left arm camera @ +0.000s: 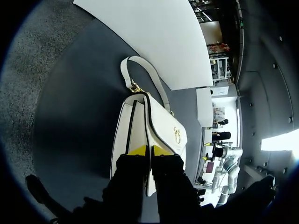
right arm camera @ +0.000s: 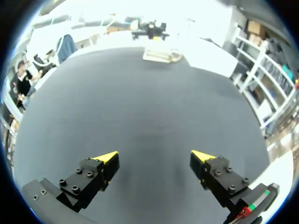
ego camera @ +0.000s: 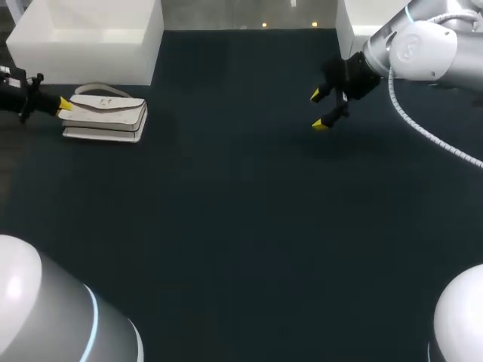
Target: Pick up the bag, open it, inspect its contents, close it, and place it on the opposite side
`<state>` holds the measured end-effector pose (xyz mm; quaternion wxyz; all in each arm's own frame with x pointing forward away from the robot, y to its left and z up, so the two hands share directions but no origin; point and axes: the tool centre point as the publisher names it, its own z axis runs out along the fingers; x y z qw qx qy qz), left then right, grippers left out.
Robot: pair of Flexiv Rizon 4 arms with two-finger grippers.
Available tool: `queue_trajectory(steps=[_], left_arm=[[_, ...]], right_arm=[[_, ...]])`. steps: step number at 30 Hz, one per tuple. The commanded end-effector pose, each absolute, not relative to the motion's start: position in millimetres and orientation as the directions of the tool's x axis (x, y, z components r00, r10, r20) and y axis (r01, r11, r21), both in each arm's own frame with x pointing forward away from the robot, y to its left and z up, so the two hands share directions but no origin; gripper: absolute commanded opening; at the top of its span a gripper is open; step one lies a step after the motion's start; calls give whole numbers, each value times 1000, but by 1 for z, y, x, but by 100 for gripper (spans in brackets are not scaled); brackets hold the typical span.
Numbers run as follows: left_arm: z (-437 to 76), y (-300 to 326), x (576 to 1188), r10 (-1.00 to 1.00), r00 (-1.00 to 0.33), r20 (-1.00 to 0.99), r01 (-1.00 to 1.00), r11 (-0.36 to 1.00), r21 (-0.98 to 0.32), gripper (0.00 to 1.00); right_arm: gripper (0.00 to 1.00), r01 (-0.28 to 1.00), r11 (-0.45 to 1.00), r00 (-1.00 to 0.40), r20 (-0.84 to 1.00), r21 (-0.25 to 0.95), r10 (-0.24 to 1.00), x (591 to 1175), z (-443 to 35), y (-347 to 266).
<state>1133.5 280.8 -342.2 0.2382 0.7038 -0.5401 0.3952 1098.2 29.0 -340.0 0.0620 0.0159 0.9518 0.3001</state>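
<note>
bag (ego camera: pixel 106 115) flat on table (ego camera: pixel 241 226), upper left, just below white box (ego camera: pixel 90 34). L gripper (left arm camera: pixel 149 150) nearly closed, pinching bag's edge. R gripper (ego camera: pixel 320 110) upper right, wide open, empty.

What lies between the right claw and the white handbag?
Nothing: only bare dark table separates the right gripper and the bag, clearest in the head view.
</note>
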Motion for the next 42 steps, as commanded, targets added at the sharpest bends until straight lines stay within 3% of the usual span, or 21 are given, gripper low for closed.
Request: queue_trajectory(steps=[1,42], left_arm=[[-339,269,1131,-585,99,805,-948,-301,-102,0],[-346,90,1076,-584,94,806,-879,-429,-208,0]], right_arm=[[100,-8,818,-992,-107,574,66,1099,-341,29],[100,-8,818,-992,-107,574,66,1099,-341,29]])
